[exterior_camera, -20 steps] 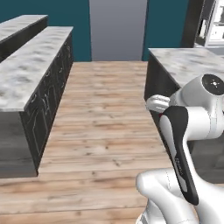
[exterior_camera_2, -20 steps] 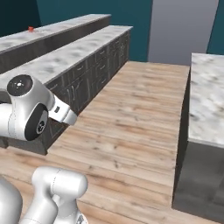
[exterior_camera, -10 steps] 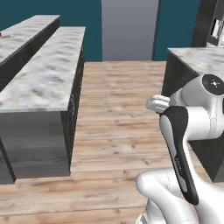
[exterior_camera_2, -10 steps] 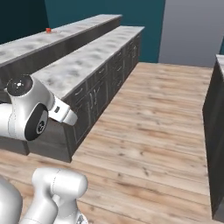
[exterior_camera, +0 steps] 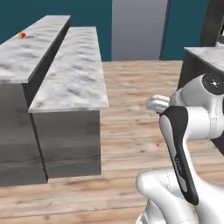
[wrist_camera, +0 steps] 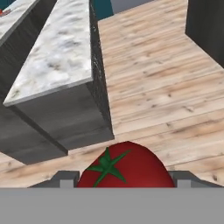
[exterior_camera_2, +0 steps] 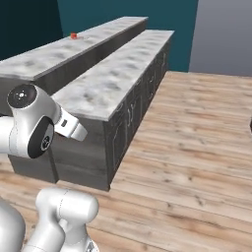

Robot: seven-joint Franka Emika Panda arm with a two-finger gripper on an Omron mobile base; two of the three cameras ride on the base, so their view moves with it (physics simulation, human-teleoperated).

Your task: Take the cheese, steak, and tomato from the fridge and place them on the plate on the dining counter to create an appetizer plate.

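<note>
- Gripper (wrist_camera: 122, 183) closed on tomato (wrist_camera: 124, 168), carried low, stem up.
- Dining counter (exterior_camera: 33, 52) far left; small red-orange items (exterior_camera: 22, 34) at its far end.
- Keep grip steady, drive alongside before reaching over.

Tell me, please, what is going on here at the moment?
The robot arm is carrying a tomato in its hand, gripped between the two fingers. It is out on the wooden floor beside the long two-level marble counter. Far along the counter's upper level lie small red and orange things on what may be a plate, too small to tell. The tomato has not yet been set down.
</note>
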